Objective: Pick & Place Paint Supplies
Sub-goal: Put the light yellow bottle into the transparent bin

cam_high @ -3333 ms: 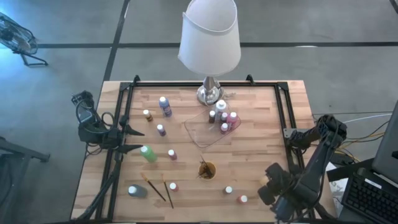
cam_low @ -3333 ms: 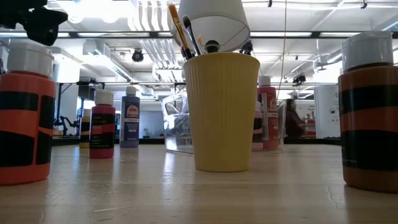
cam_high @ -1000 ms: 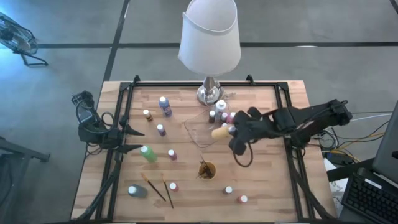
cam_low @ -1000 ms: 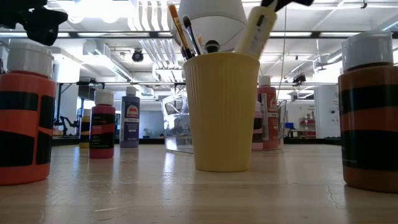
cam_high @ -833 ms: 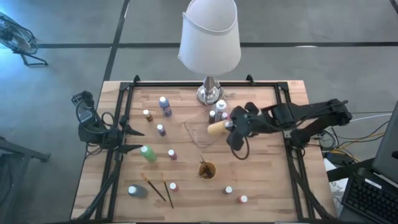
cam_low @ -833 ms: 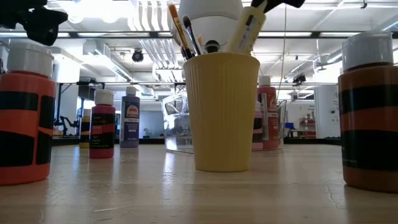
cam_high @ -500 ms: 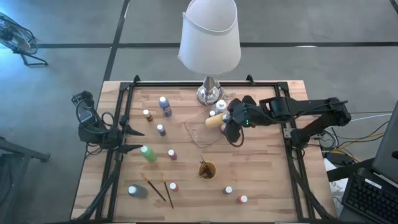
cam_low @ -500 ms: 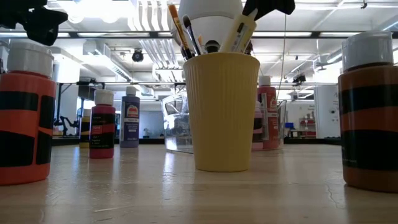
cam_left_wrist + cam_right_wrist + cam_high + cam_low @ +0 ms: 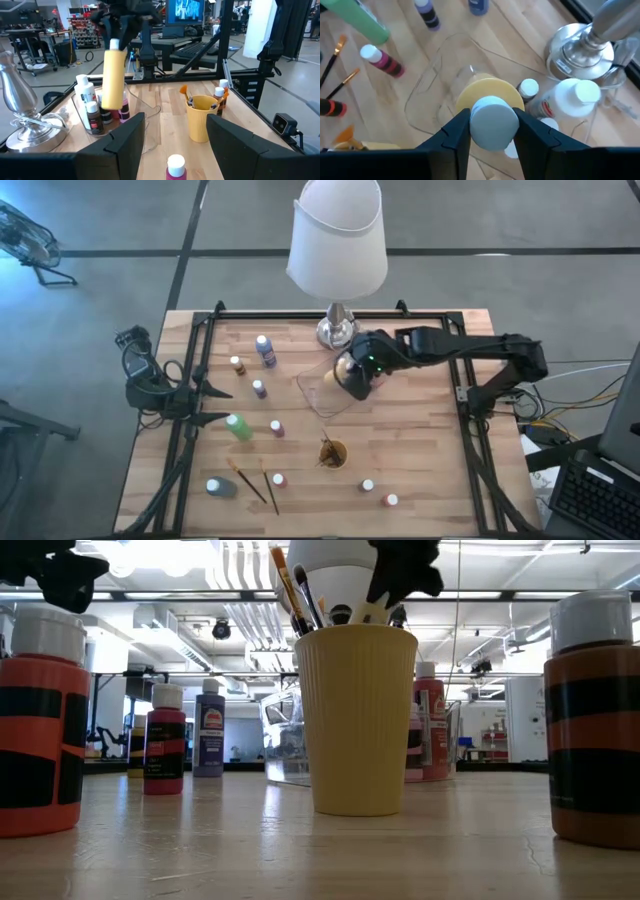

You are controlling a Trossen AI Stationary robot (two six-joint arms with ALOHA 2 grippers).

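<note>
Wooden slatted table (image 9: 420, 450): carries a silver-based lamp with a white shade (image 9: 337, 240) at the far edge. Scattered bottles and brushes remain across the near half.

Clear plastic tray (image 9: 318, 392): sits just in front of the lamp base, with several white-capped bottles standing at its far corner.

Right arm: reaches across from the right edge. The right gripper (image 9: 352, 376) hangs over the tray. Its jaws pinch the white cap of a yellow paint bottle (image 9: 113, 80).

Yellow paint bottle: hangs cap-up, clear of the tray floor. Its long axis runs nearly vertical, leaning slightly, as the left wrist view shows. The right wrist view looks straight down the bottle (image 9: 488, 102) onto bare tray floor, with the standing bottles just beside it toward the lamp.

Judgement: the coming move is a straight lowering into the tray. Clearance from the neighbouring bottles is the point to watch.

Left gripper (image 9: 175, 137): waits at the left edge, well apart from the tray, jaws spread.

Small ribbed yellow cup (image 9: 333, 452): holds brushes, nearer than the tray.
</note>
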